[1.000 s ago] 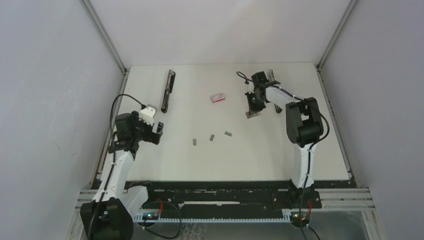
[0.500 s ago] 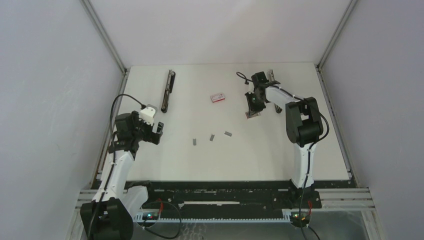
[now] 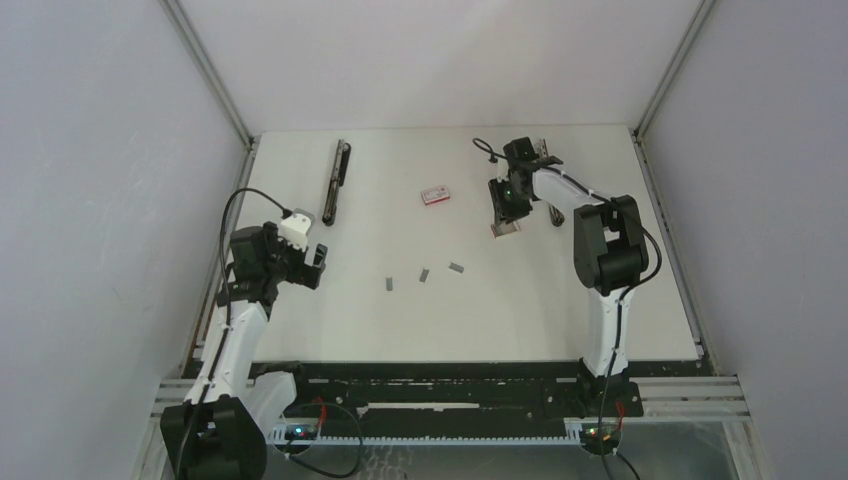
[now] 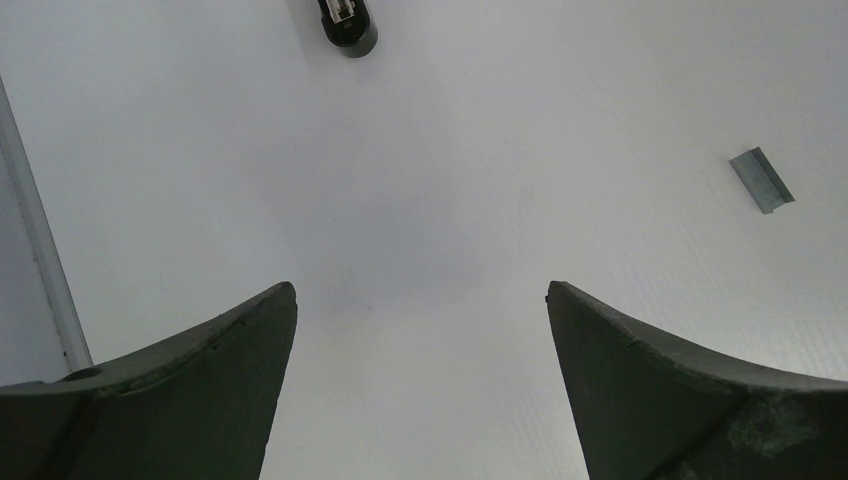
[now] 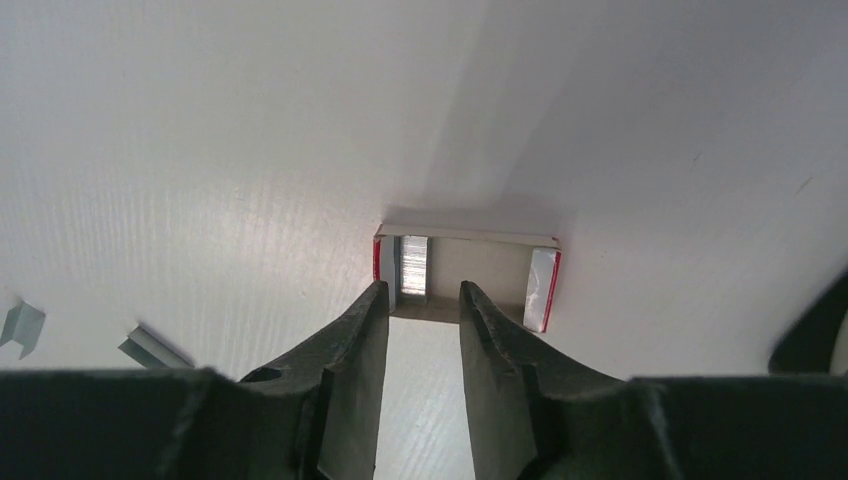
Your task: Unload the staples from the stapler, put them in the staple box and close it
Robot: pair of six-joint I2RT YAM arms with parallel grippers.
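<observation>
Far right, over the little open box [image 5: 480, 268], the right gripper [image 5: 423, 292] is open a crack and empty; a bump could tip the staples [image 5: 413, 265] out.

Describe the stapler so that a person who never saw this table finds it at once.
On the white table, go to the far left part, beyond the left gripper. The stapler lies there, a long thin black bar. The grey staples and the red-and-white box are all short and small.

3 grey staples [image 3: 456, 267], white table [image 3: 540, 300], black stapler [image 3: 335, 180] (red-white box [image 3: 435, 195]).
</observation>
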